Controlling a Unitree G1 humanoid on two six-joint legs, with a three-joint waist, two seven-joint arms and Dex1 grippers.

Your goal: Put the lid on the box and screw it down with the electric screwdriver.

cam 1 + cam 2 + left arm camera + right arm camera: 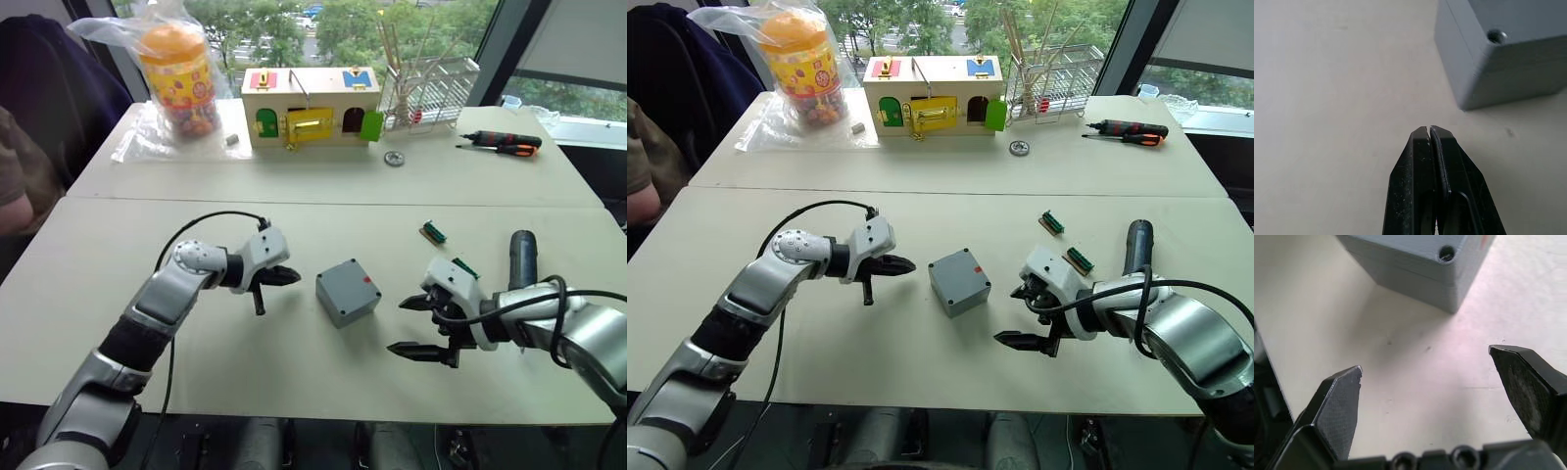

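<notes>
The left gripper (269,286) hovers low over the bench (147,225), its two black fingers pressed together and holding nothing. It points toward the box (348,292) and sits just beside it without touching, a position suited to steadying or nudging the box.

The box rests at the bench centre between the two grippers. The lid (345,281) appears already seated on it: both wrist views show a seam running around the body below the top face, and a screw hole (1446,253) opens at a top corner. Whether that hole holds a screw cannot be told.

The right gripper (1021,315) is spread wide and empty, aimed at the box from near by. The electric screwdriver (1134,246) lies on the bench behind the right forearm, ungripped. Fetching it is probably the next requirement.
</notes>
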